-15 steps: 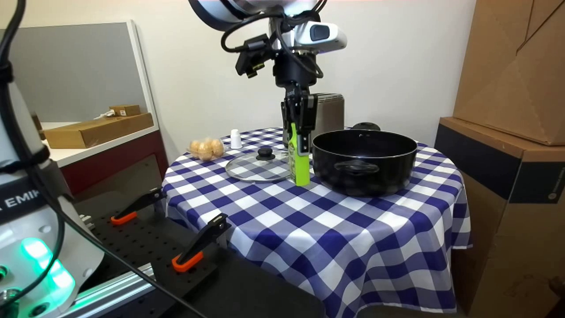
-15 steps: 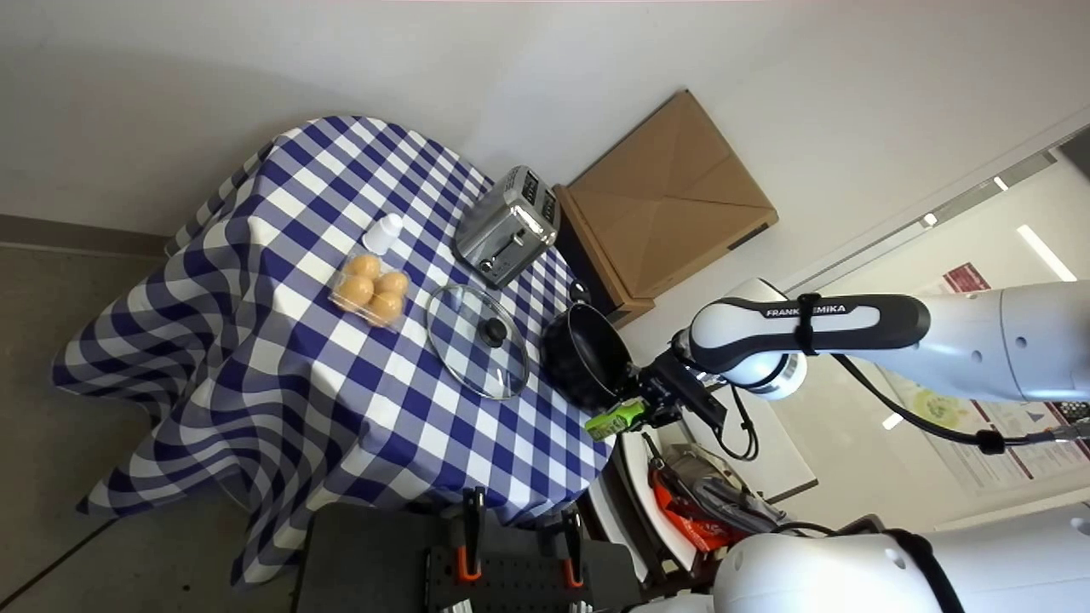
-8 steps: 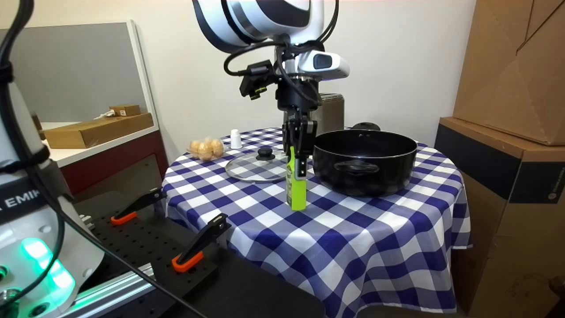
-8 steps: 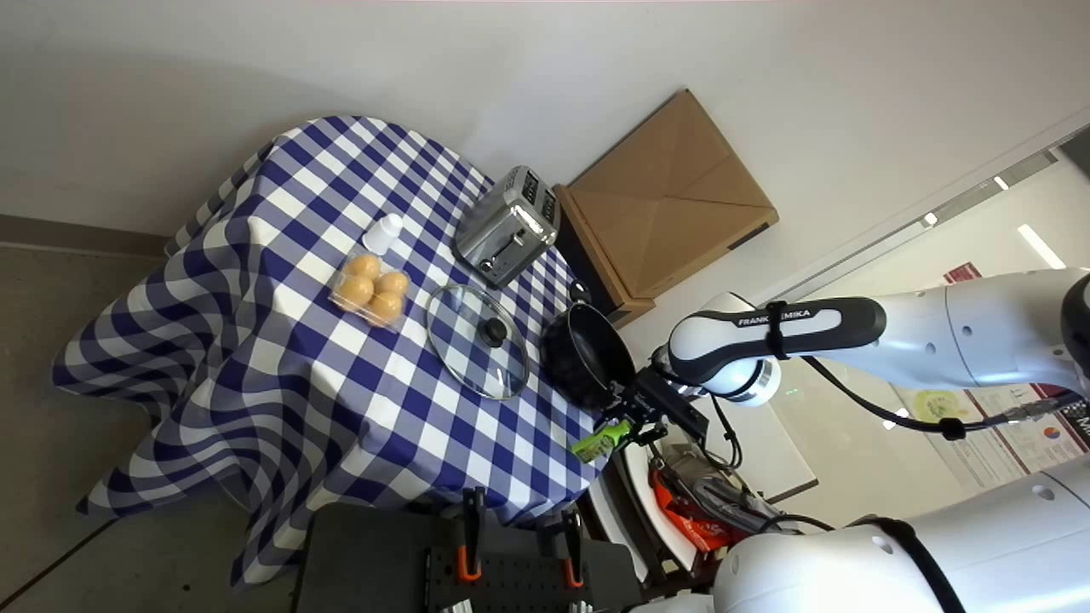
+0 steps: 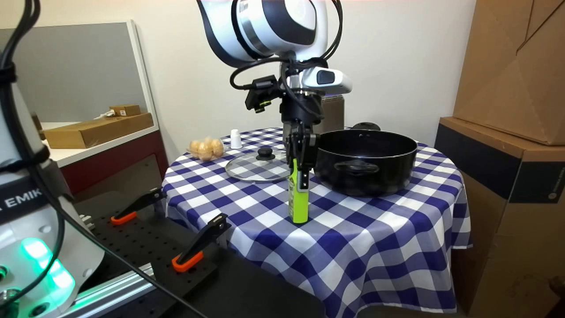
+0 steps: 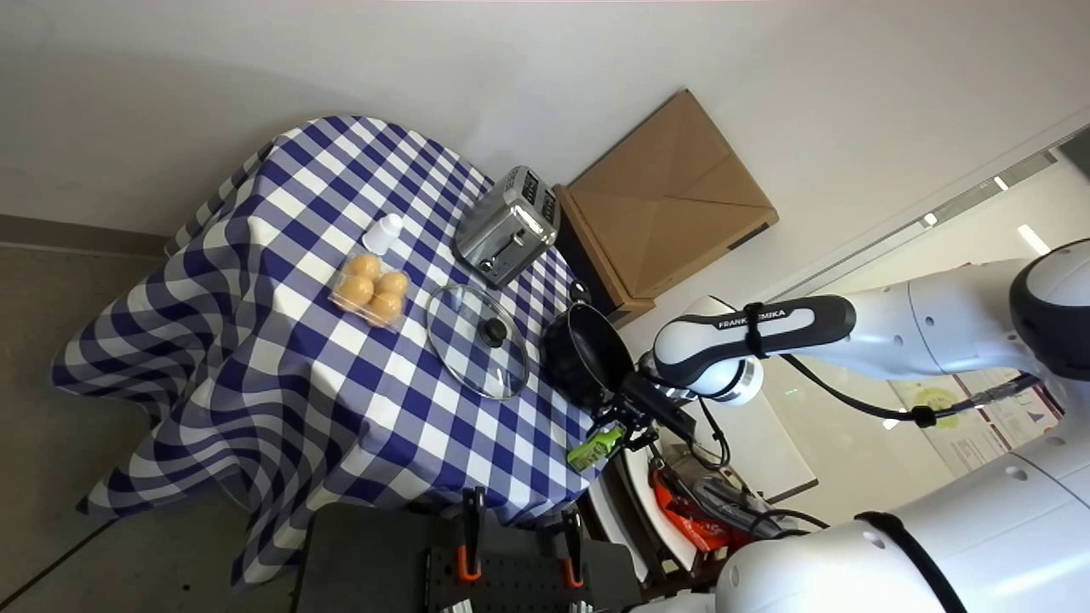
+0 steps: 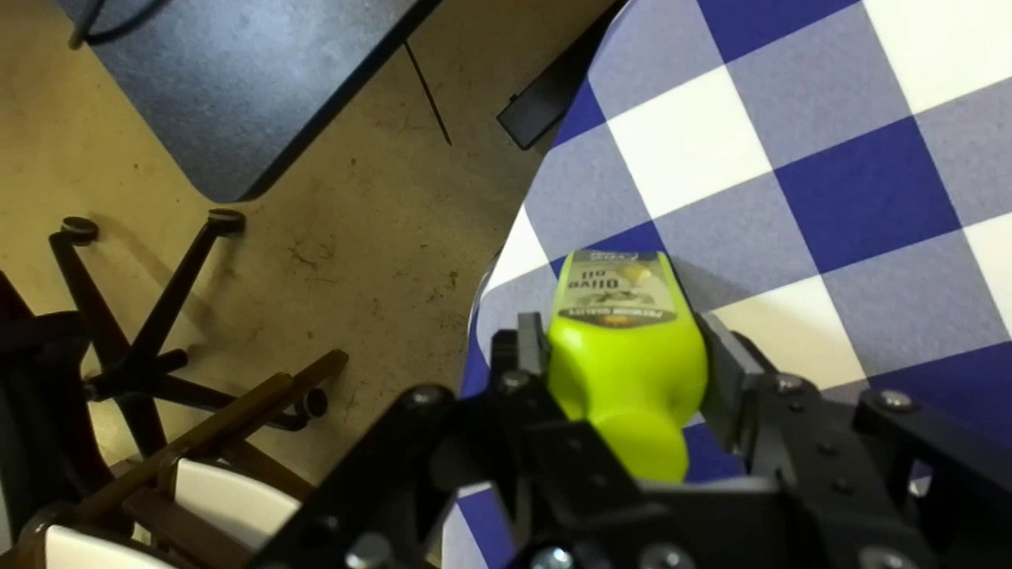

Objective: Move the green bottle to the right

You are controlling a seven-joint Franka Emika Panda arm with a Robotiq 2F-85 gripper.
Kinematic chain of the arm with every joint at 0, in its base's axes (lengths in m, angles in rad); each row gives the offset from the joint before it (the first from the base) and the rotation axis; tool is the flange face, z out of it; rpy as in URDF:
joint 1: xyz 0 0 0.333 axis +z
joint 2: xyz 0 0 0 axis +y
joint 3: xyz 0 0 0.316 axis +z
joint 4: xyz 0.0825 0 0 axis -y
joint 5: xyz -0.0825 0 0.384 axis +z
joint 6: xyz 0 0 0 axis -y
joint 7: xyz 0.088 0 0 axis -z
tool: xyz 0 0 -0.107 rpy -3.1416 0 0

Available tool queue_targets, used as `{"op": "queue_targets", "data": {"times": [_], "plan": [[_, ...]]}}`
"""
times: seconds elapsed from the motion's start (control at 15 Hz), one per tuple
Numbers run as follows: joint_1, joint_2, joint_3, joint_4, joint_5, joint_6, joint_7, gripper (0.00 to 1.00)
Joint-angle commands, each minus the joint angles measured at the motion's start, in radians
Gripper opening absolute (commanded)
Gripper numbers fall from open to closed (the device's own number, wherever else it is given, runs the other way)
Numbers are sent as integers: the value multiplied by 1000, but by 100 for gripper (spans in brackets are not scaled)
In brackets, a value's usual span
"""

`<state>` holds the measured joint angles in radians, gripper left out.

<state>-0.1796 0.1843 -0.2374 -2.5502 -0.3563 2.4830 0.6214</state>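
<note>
The green bottle (image 7: 621, 352) sits right between the two fingers (image 7: 727, 371) of the tool (image 7: 626, 340). The tool pinches it near the top, one finger on each side, and the bottle points straight down under it. I think it is held by the top so its bottom can meet the desk (image 5: 265, 218) first. In both exterior views I can't tell if it touches the desk or floats just over it. I guess the move is nearly done — what's left is to stand the bottle down and let go.

The edge of the desk is just beside the tool. In the wrist view the checked cloth (image 7: 838, 190) drops away close to one finger, with floor (image 7: 379, 229) far below. So going more that way could make the bottle fall. The roomy way is past the tool's other finger, where flat cloth spreads out.

The black pot (image 5: 366, 174) is near the tool on another side, and in an exterior view the tool covers a bit of its rim. Then I'd lift the tool straight up — a swing could bump the pot. A glass lid (image 5: 259, 167) lies farther from the tool than the pot does. The toaster (image 6: 502, 230) and the eggs (image 6: 371, 291) are well apart from it.
</note>
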Motion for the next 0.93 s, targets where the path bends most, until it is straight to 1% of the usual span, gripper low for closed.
{"op": "queue_targets", "data": {"times": [0.0,0.33,0.53,0.6,0.67,0.73,0.8,0.87], "plan": [[47,36,-34,33,-54,-10,67,22],[77,39,-49,43,-115,-7,135,22],[78,38,-49,40,-108,4,137,22],[77,38,-48,39,-102,8,131,53],[77,37,-49,38,-102,10,132,74],[76,38,-49,39,-102,13,129,78],[77,37,-49,39,-103,14,129,78],[77,36,-50,38,-105,17,129,84]]}}
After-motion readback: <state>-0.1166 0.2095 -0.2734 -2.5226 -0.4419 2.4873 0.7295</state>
